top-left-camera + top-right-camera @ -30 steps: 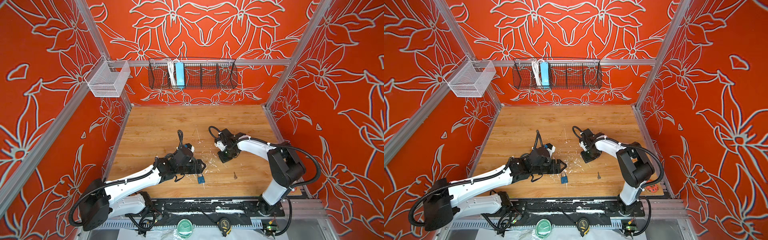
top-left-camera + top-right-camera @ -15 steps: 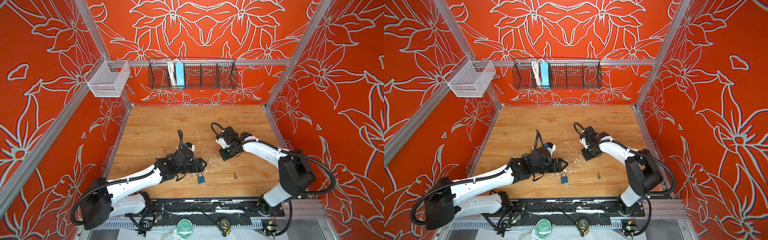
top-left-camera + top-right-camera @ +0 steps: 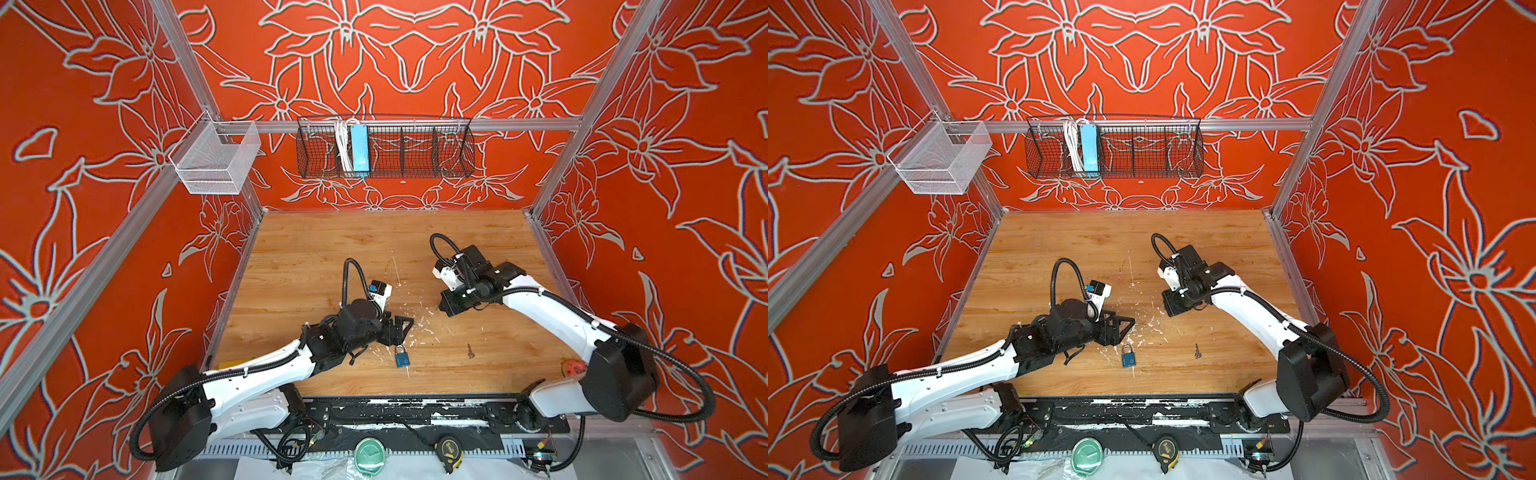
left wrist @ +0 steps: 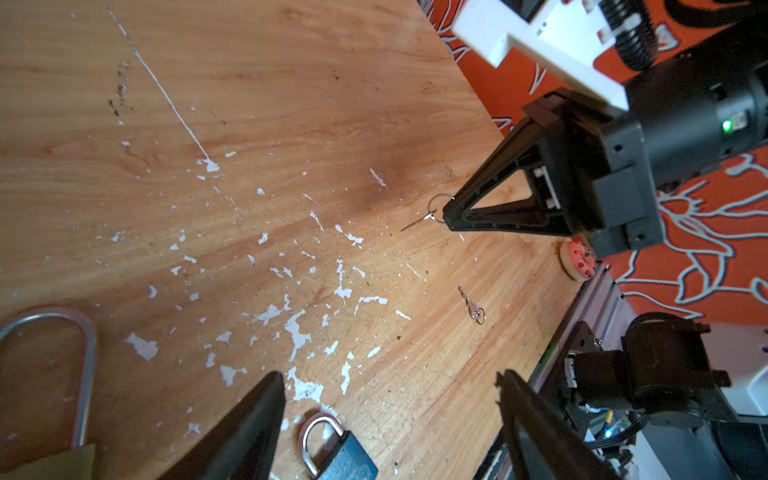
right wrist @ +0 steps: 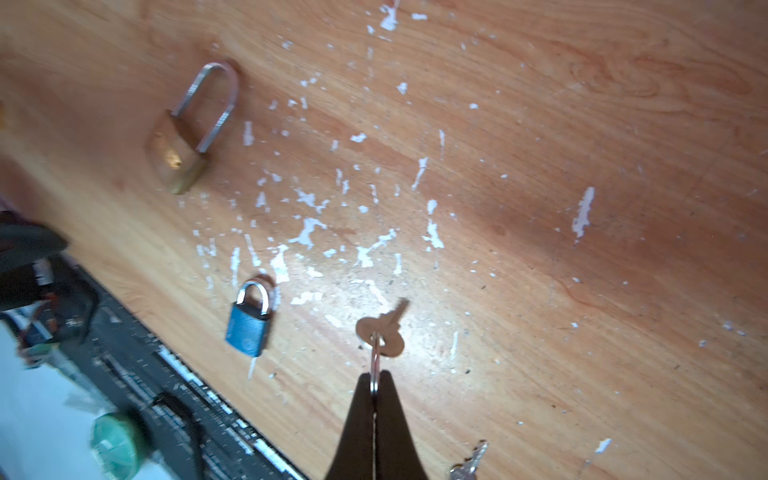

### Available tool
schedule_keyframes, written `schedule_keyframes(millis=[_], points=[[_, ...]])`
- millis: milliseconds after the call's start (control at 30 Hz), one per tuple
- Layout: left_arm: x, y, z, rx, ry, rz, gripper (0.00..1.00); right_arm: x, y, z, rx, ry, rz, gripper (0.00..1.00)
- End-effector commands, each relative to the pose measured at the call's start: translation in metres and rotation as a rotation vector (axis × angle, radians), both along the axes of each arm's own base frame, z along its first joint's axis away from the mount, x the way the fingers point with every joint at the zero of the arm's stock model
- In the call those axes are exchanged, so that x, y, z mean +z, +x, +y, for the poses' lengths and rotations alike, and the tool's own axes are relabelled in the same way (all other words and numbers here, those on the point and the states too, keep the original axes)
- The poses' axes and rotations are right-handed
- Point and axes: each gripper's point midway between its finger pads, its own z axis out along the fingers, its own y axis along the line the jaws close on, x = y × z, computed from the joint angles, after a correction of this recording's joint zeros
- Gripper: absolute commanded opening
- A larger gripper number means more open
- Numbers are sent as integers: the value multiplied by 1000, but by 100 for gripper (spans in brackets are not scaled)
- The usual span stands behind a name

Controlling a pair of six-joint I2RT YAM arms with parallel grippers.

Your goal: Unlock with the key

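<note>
A small blue padlock (image 3: pixel 401 358) (image 3: pixel 1128 356) lies shut on the wooden table near the front. Just behind it my left gripper (image 3: pixel 405 330) (image 4: pixel 388 376) hovers open, with the padlock well below its fingers and untouched. My right gripper (image 3: pixel 445 307) (image 5: pixel 375 380) is shut on the ring of a brass key (image 5: pixel 380 328), which dangles above the table to the right of the padlock. In the left wrist view the same key (image 4: pixel 417 223) sticks out from the right gripper's tips.
A brass padlock (image 5: pixel 178 153) lies beside the left gripper, hidden under that arm in both top views. A second, loose key (image 3: pixel 470 350) (image 4: pixel 471 305) rests on the table (image 3: pixel 332 249) right of the blue padlock. A round pink object (image 3: pixel 572 368) sits at the front right corner.
The right arm's elbow has swung out to the right and toward the front, while its gripper rose with the key. The left arm and blue padlock have hardly moved.
</note>
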Motion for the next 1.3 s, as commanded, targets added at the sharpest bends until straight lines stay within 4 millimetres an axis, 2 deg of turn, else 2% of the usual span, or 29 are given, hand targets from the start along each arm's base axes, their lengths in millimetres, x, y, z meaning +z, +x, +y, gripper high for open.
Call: schedule_keyframes(millis=[0, 100, 300, 433, 800, 1000, 1267], points=[[29, 6, -2, -41, -41, -278, 72, 27, -7, 12, -2, 76, 0, 0], [36, 3, -2, -93, 0, -444, 65, 40, -12, 20, 5, 120, -6, 0], [31, -8, -16, -268, 125, -660, 64, 67, -21, 41, 20, 191, -29, 0], [29, -11, -19, -317, 174, -795, 61, 82, -26, 54, 39, 237, -47, 0], [31, 6, -31, -278, 181, -875, 46, 94, -35, 66, 77, 245, -60, 0], [28, 18, -35, -227, 173, -869, 44, 103, -39, 71, 94, 285, -63, 0], [32, 23, -43, -221, 137, -878, 42, 101, -41, 74, 103, 294, -57, 0]])
